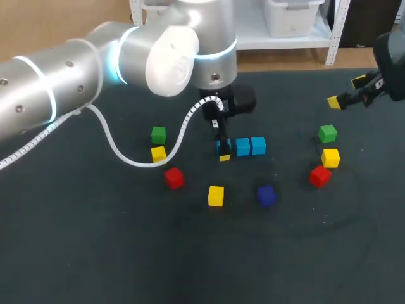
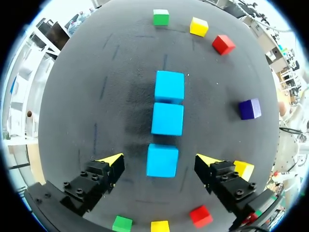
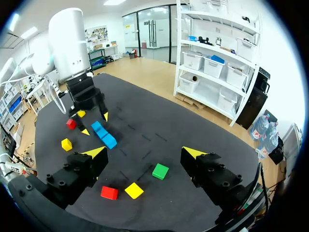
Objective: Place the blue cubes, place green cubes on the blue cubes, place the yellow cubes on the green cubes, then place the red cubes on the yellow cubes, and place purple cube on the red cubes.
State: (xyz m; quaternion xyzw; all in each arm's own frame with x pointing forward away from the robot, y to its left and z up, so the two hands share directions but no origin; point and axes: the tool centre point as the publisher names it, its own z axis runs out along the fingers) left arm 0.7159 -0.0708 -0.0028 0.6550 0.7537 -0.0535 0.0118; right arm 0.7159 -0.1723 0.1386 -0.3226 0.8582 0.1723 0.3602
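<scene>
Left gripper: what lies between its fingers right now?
The end blue cube of the row of three sits between the fingers of the open left gripper, touching neither; the left wrist view shows it.

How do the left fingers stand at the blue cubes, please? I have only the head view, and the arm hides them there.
Observer: The left wrist view shows the left fingers open, one on each side of the nearest blue cube, with a gap on both sides.
Operator: Thank you. Does that cube touch its neighbour?
Observer: No. A gap parts it from the middle blue cube.
Operator: And the other two?
Observer: The middle one sits against the far blue cube, all three in one line.
</scene>
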